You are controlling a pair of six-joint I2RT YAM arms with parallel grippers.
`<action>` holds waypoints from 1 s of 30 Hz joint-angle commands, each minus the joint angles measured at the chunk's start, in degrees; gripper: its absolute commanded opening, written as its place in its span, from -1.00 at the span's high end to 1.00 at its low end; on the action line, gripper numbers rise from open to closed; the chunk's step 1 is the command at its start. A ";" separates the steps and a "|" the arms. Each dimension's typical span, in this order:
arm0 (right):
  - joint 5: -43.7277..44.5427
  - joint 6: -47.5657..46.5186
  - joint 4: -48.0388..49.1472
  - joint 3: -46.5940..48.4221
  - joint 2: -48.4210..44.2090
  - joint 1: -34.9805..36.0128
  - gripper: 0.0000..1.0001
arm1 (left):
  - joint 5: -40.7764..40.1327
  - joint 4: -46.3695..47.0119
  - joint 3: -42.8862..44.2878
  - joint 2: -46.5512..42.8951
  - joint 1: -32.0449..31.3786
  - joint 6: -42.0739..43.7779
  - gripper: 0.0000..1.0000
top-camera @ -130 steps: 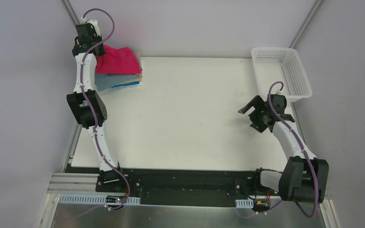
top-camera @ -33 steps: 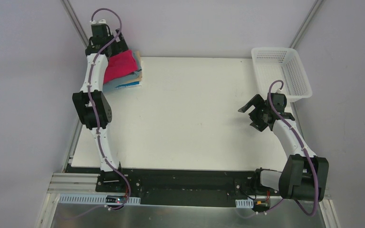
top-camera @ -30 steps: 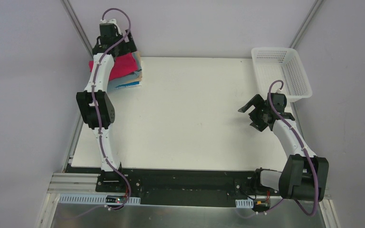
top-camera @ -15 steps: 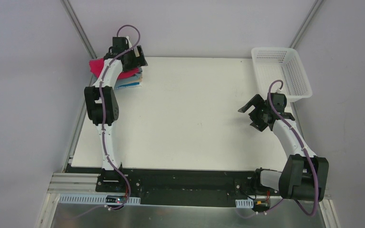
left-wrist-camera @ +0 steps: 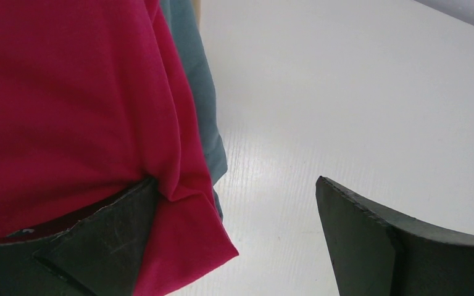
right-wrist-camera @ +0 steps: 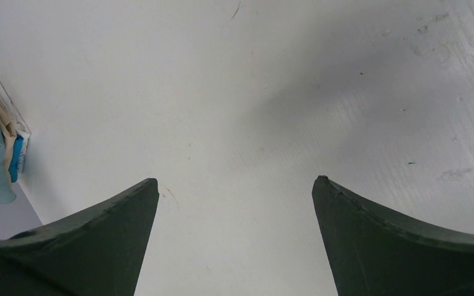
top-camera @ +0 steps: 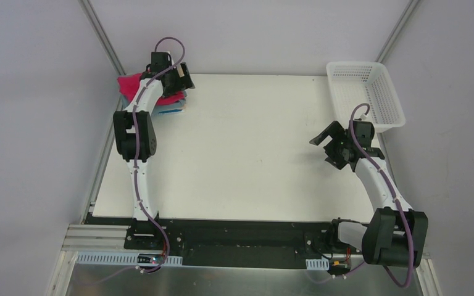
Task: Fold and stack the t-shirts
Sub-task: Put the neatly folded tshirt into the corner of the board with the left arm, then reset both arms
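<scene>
A robotics lab bench, plainly: a bare white table (top-camera: 253,160) sat boxed in by blank pale walls (top-camera: 31,123) and slim metal struts (top-camera: 102,37). Two white-and-black arms, left arm (top-camera: 137,142) and right arm (top-camera: 376,179), were bolted to a black base plate (top-camera: 241,237) on aluminium rails (top-camera: 95,234). Purple cables (top-camera: 171,41) looped off them, and slotted cable ducting (top-camera: 129,259) ran along the front.

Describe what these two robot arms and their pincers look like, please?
Both the left arm and right arm are slim white tubes joined by chunky black housings, with a purple cable looped along each. The left gripper and right gripper each have two matt, dark grey fingers, broad at the base and curving to a point. No markings are readable.
</scene>
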 commanded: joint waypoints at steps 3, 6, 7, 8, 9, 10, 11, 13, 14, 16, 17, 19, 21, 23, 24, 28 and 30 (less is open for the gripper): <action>0.43 -0.17 0.42 1.18 -4.62 -0.04 -0.99 | 0.59 -2.47 -3.09 -14.94 -0.85 0.83 -0.98; 2.49 0.87 0.18 0.97 -7.59 -0.05 -0.99 | -0.99 -3.53 -9.04 -24.69 -1.63 -0.35 -0.98; 2.93 0.99 0.08 0.75 -8.78 -0.05 -0.99 | -1.94 -4.00 -11.79 -28.20 -1.80 -1.07 -0.98; 3.27 1.13 -0.10 0.53 -9.96 -0.05 -0.99 | -2.73 -4.38 -15.25 -32.42 -1.90 -1.82 -0.98; 3.93 1.39 -0.19 0.33 -11.05 -0.05 -0.99 | -3.61 -4.36 -20.16 -36.58 -2.11 -2.53 -0.98; 4.68 1.56 -0.40 -0.04 -12.31 -0.05 -0.99 | -5.64 -4.36 -24.02 -40.74 -2.47 -3.33 -0.98; 5.59 1.71 -0.58 -0.38 -13.42 -0.05 -0.99 | -7.17 -4.36 -28.03 -44.92 -2.92 -3.58 -0.98; 7.62 2.31 -0.57 -1.25 -15.96 -0.05 -0.99 | -10.91 -4.57 -35.60 -53.09 -3.99 -4.28 -0.98; 8.70 2.69 -0.53 -1.67 -17.01 -0.05 -0.99 | -12.78 -4.55 -39.67 -56.88 -4.31 -4.92 -0.98; 10.49 3.43 -0.49 -2.40 -19.00 -0.06 -0.99 | -17.01 -4.64 -46.82 -64.84 -4.55 -6.91 -0.98; 12.86 3.96 -0.25 -2.84 -19.86 -0.04 -0.99 | -18.78 -4.63 -50.22 -68.35 -4.63 -7.75 -0.98; 14.93 5.10 0.46 -3.68 -21.40 -0.05 -0.99 | -21.55 -4.95 -55.72 -74.72 -4.65 -9.33 -0.98; 16.02 5.68 0.86 -4.33 -22.77 -0.07 -0.99 | -22.47 -5.50 -59.50 -79.92 -4.65 -10.33 -0.98; 16.60 6.00 1.97 -5.11 -24.18 -0.02 -0.99 | -23.09 -6.12 -61.42 -83.63 -4.65 -10.55 -0.98; 16.63 5.99 2.81 -5.77 -24.83 -0.10 -0.99 | -23.45 -6.55 -61.85 -84.87 -4.65 -10.55 -0.98; 16.22 5.43 3.31 -6.60 -25.85 -0.06 -0.99 | -24.08 -7.38 -62.15 -87.39 -4.65 -10.31 -0.98; 16.22 5.40 2.89 -6.27 -25.81 -0.04 -0.99 | -24.09 -7.60 -62.13 -87.17 -4.65 -10.29 -0.98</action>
